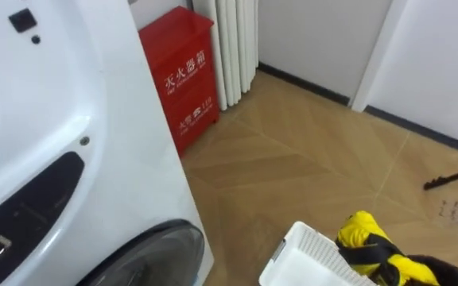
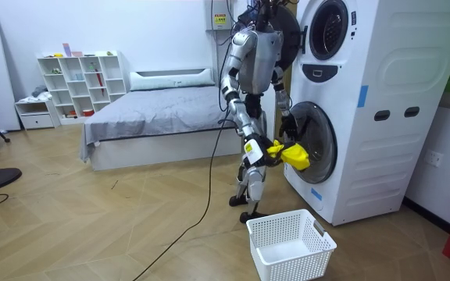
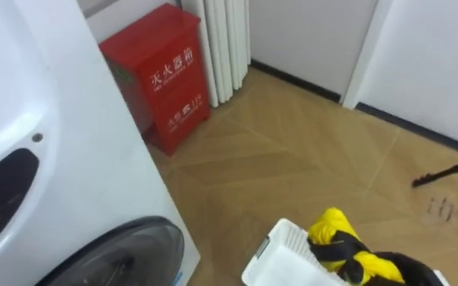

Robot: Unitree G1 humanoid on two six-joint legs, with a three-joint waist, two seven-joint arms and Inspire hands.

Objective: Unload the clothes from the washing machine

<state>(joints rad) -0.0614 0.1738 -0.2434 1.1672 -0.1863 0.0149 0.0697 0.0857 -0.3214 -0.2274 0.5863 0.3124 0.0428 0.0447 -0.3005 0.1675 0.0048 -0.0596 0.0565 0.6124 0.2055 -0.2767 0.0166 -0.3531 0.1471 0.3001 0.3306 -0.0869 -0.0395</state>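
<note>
Above the basket (image 1: pixel 308 256), our right hand (image 1: pixel 428 267) curls round the yellow cloth (image 1: pixel 361 230). We judge it light and limp; grip it bunched.

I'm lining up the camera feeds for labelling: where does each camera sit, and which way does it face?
Left eye view: on the robot's head, looking down past the washing machine at the floor, a red cabinet and a white basket; its right hand grips a yellow garment.
Right eye view: same head, a little aside, same scene and hand.
Room view: standing in the room, facing the washing machine; the whole robot shows, a bed behind.
All share washing machine, white basket, yellow garment.
</note>
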